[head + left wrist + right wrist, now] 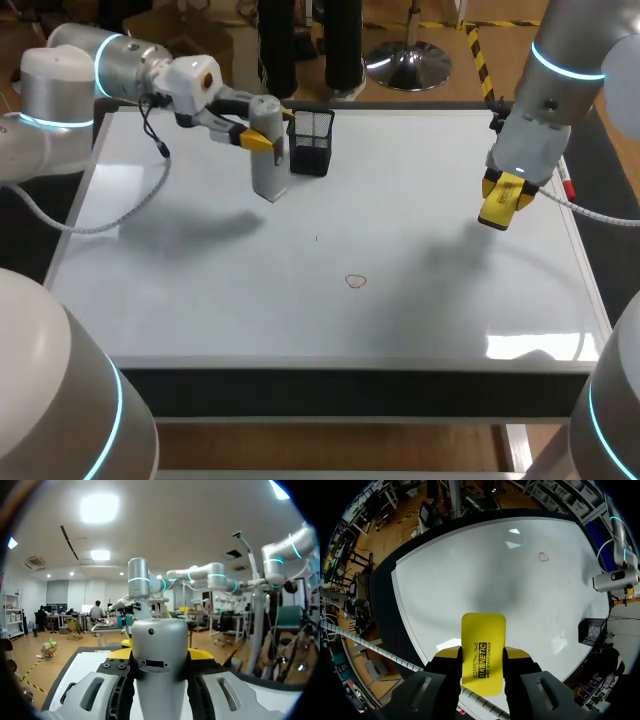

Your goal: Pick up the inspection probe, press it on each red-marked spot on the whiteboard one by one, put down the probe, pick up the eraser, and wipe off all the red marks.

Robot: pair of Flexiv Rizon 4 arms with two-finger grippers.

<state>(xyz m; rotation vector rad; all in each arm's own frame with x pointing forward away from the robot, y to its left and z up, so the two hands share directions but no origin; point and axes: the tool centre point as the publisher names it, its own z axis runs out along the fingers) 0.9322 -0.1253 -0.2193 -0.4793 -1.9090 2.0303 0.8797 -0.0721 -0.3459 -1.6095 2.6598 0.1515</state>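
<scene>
Left gripper is clamped on the inspection probe, its yellow tips pressing the grey body from two sides. It holds the probe upright near the far edge of the whiteboard surface, just beside the black mesh holder. The probe's lower end is clear of the surface. The left arm is on the move, so carrying the probe seems to be the step in hand. Right gripper grips the yellow eraser by its long sides, free end pointing downward, raised above the whiteboard surface near the right edge, probably to stand clear of the left arm. One red mark sits toward the middle of the front edge, well apart from both, not yet wiped.
</scene>
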